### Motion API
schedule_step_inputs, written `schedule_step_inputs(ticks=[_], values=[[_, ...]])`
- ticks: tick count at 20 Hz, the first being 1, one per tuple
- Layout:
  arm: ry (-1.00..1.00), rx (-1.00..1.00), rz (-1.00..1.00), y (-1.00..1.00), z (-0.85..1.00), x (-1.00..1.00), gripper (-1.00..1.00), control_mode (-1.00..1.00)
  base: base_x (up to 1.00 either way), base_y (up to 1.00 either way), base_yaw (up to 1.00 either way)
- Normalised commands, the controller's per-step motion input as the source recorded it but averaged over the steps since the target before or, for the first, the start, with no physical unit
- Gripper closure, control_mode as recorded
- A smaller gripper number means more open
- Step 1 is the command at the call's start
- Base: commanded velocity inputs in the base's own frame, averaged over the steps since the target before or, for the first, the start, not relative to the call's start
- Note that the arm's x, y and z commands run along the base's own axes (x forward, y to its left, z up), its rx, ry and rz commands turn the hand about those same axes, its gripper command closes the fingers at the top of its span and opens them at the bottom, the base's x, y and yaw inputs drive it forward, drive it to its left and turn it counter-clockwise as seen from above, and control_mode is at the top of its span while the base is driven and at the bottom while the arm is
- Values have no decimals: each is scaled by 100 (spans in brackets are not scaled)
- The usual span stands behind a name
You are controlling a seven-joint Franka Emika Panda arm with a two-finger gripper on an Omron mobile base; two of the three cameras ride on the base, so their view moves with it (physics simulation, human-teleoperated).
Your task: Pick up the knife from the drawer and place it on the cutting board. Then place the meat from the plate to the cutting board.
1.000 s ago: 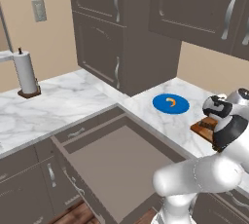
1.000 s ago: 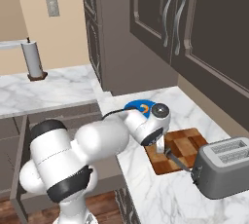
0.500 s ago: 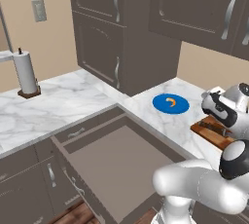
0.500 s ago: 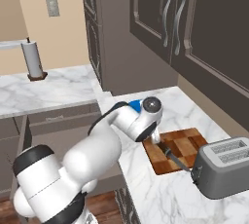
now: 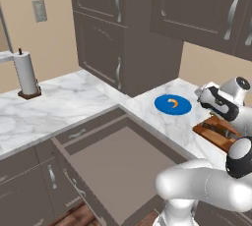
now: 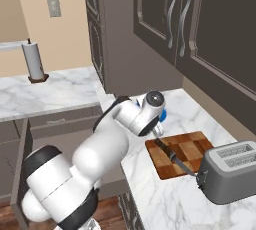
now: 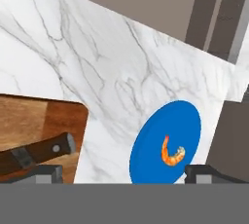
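The knife (image 6: pixel 174 158) lies flat on the board (image 6: pixel 184 154), running diagonally across it, its dark brown handle toward the board's far left corner and its grey blade reaching toward the toaster (image 6: pixel 231 171) at the near right. In the hand view the handle shows a grey rivet and a grey band where it meets the blade.

The meat (image 7: pixel 172 153) is a small orange crescent, shrimp-like with faint ribbing, lying near the middle of the plate (image 7: pixel 165 143), a flat bright blue disc on the marble counter (image 7: pixel 97 62) just left of the board. The two are close but not touching.

The gripper (image 7: pixel 121 173) hangs above the counter between board and plate, its fingers spread apart with nothing between them.

The drawer (image 5: pixel 118 168) stands pulled out, its flat grey-brown floor bare. A paper towel roll (image 5: pixel 25 74) stands on the far left counter.
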Motion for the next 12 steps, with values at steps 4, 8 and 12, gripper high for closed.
schedule_step_inputs(ticks=[4,8,12], values=[[12,-5,18,15,26,12,-100,-100,0,0,0],[15,-13,3,33,28,1,-100,-100,0,0,0],[12,-19,0,48,16,3,-100,-100,0,0,0]])
